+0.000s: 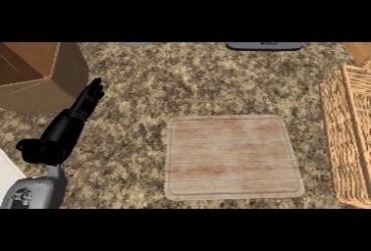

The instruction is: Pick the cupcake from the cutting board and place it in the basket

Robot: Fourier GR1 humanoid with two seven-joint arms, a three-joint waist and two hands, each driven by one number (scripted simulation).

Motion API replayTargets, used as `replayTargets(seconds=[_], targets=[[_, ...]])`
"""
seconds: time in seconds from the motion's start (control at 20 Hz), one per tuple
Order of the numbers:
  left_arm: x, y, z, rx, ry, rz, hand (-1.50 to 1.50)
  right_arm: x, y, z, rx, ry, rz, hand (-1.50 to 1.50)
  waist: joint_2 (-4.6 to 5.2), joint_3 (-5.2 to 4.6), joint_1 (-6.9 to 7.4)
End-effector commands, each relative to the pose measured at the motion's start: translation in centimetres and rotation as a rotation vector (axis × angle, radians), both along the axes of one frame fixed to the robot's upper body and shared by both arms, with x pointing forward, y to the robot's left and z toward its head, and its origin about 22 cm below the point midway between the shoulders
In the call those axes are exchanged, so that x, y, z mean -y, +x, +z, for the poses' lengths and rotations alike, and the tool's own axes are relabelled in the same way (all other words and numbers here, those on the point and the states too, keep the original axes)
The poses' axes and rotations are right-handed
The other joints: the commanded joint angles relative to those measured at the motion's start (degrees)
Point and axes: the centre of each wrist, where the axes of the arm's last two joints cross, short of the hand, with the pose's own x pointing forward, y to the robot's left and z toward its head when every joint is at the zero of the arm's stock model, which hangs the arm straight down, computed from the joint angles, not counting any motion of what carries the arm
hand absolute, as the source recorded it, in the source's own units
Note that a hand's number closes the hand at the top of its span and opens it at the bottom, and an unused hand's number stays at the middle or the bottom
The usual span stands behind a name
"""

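So the wooden cutting board sits in the middle of the speckled granite counter and there's nothing on it, no cupcake anywhere I can spot. The wicker basket is off at the right edge, only partly in view, and whatever's inside it is cut off, so I can't tell if the cupcake is in there or not. The left hand is parked at the left side with its fingers straight and holding nothing, next to a brown cardboard box. The right hand isn't showing at all. My guess is the carrying or dropping part is happening out of frame on the right. If so, the trick is to get the cupcake well over the basket's rim and low before letting go, so it lands upright instead of tipping.
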Motion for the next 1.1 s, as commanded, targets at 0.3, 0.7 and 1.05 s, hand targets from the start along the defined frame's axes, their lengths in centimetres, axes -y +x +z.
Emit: replayTargets(seconds=[0.3,0.7,1.05], targets=[[-0.1,0.5,-0.6,0.008,0.012,0.013,0.00,11.4,5.7,2.4,0.009,0.103,0.017,1.50,-0.06,0.07,-0.23],[-0.9,-0.6,-1.7,-0.003,0.002,-0.004,0.00,14.9,7.0,-1.3,0.055,-0.011,-0.024,1.50,-0.07,0.06,-0.19],[0.1,-1.6,-0.3,0.001,-0.009,-0.007,0.00,17.4,9.1,-2.3,0.139,0.108,-0.065,-1.50,-0.16,0.06,-0.13]])
